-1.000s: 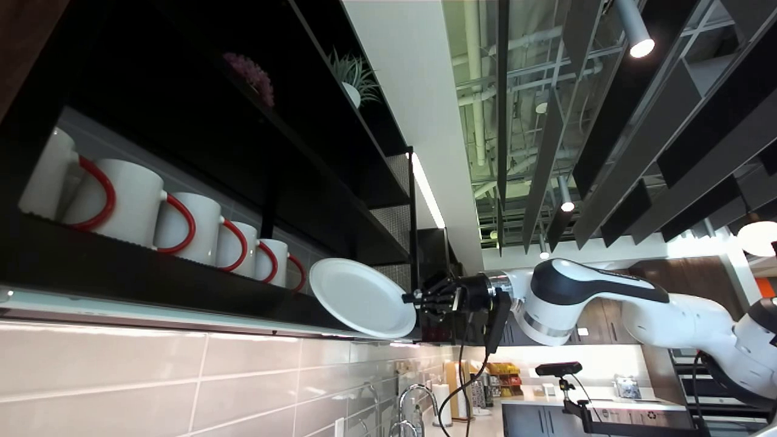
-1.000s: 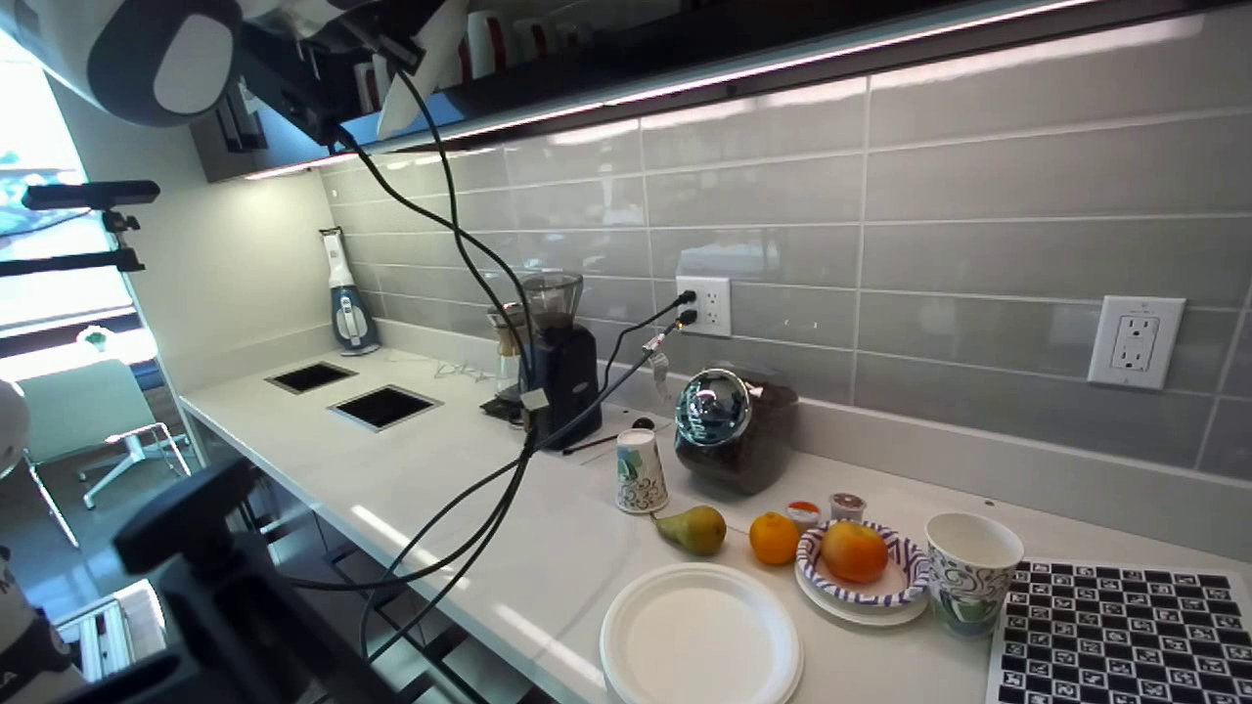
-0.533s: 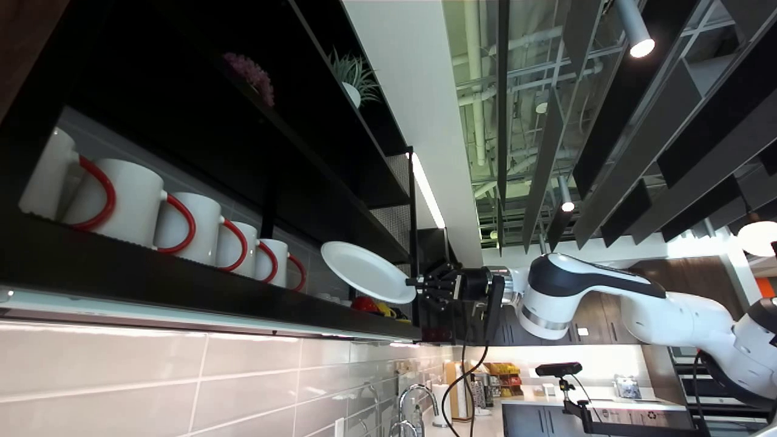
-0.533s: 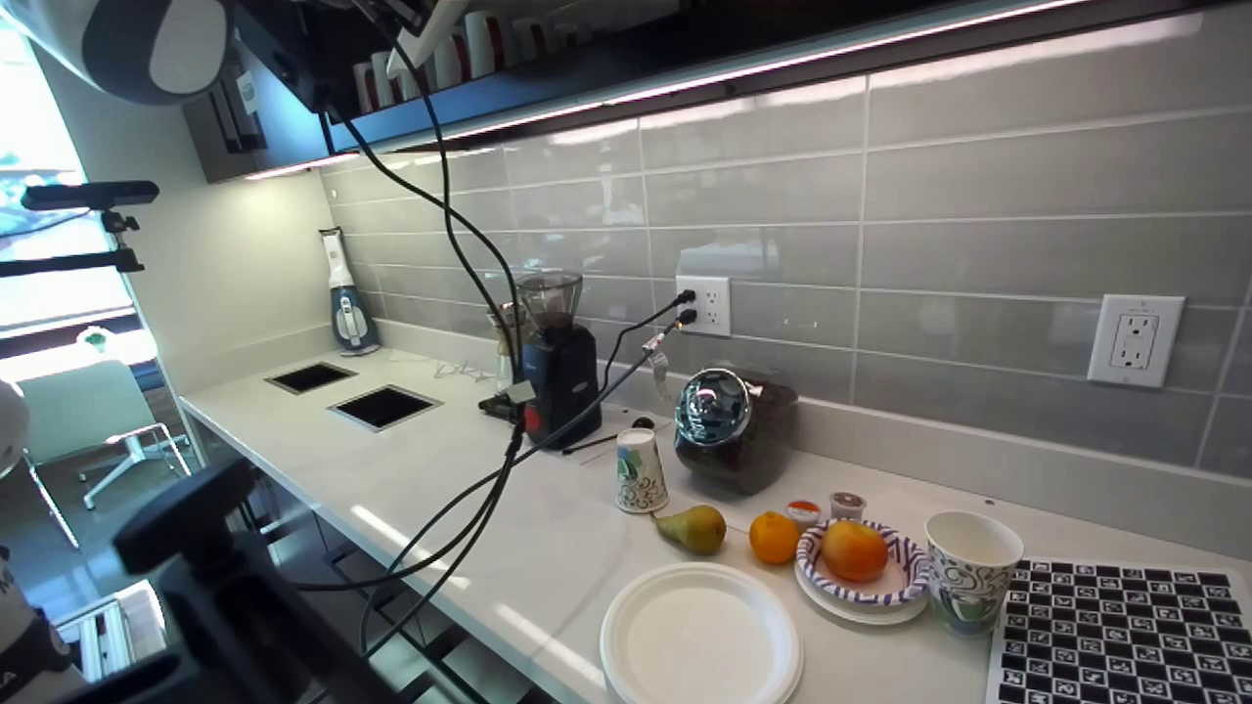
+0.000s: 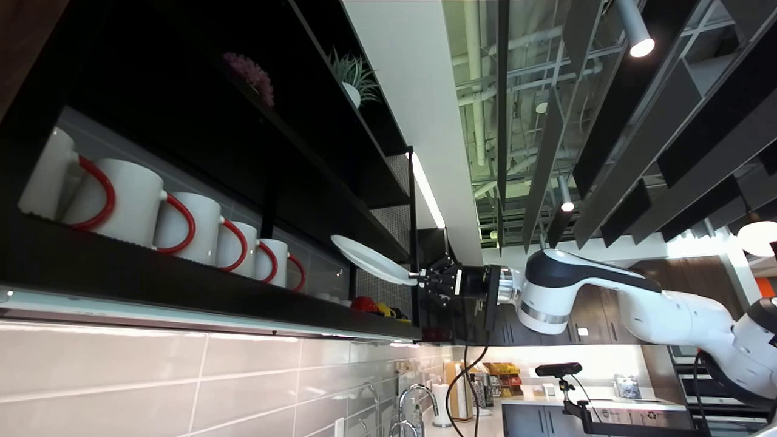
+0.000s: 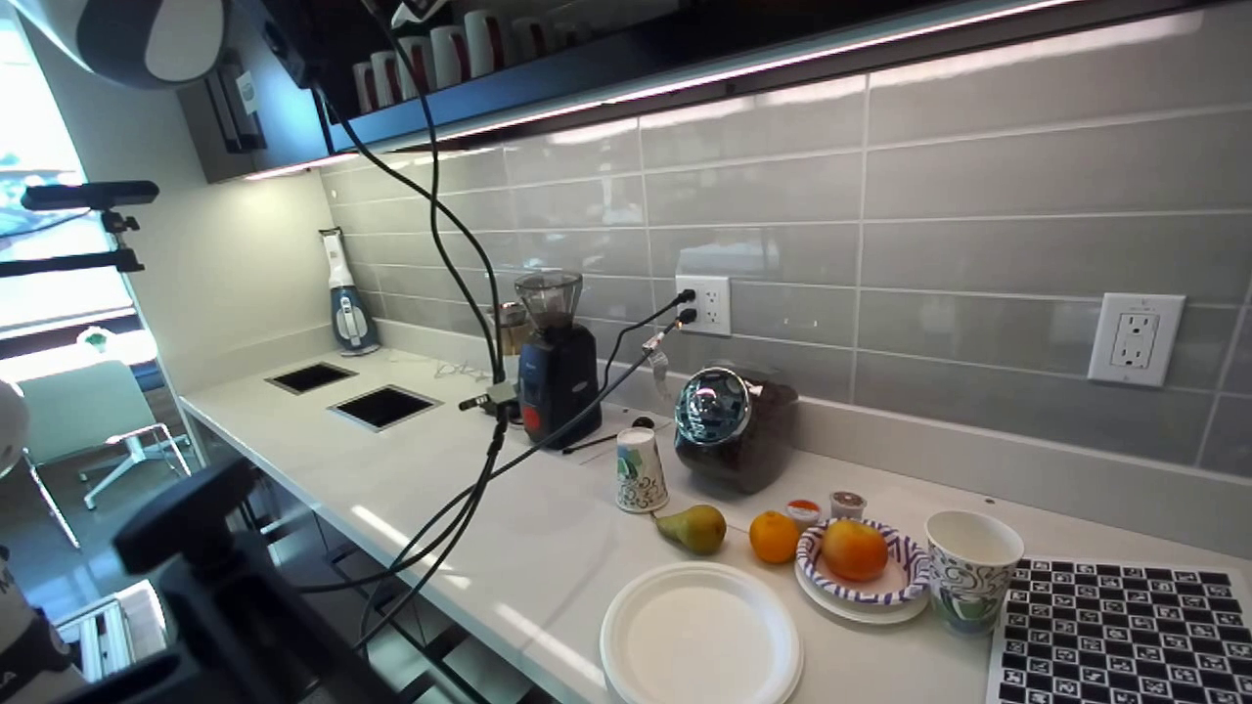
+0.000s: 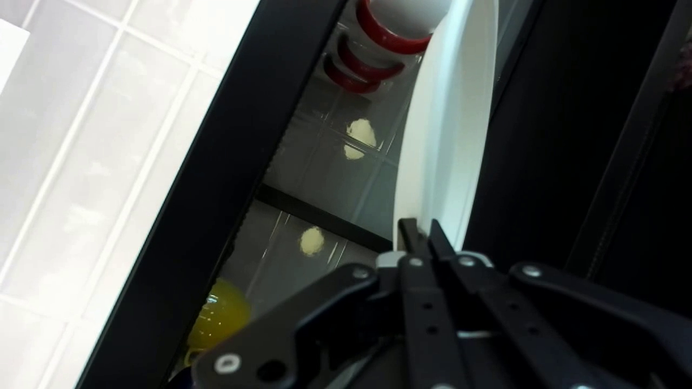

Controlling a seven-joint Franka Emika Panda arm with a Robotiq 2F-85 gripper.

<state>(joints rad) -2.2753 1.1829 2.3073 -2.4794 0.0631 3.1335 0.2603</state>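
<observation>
One shallow, round white plate (image 7: pixel 440 151), far end cut off in wrist view, is clamped in black metal pincer (image 7: pixel 423 224); glossy yellow rounded object (image 7: pixel 219 313) partly hidden, unidentifiable.

- A kitchen, more likely in an office or shared workplace than in a home.
- A curved tap (image 5: pixel 418 386) rises by a tiled wall (image 5: pixel 255 358), with cabinets (image 5: pixel 528 422) farther off.
- Red-handled white mugs (image 5: pixel 127 200) line a black open shelf (image 5: pixel 182 273).
- A pale counter (image 6: pixel 558 528) carries a coffee grinder (image 6: pixel 559 362), paper cups (image 6: pixel 641 472), a pear (image 6: pixel 696 530) and an orange (image 6: pixel 774 537).
- Power outlets (image 6: pixel 1137 342) are set in the tiled wall above the counter.
- Overhead, exposed pipes (image 5: pixel 476 79), hanging dark panels (image 5: pixel 722 118) and cylindrical spotlights (image 5: pixel 632 27) have a commercial look.
</observation>
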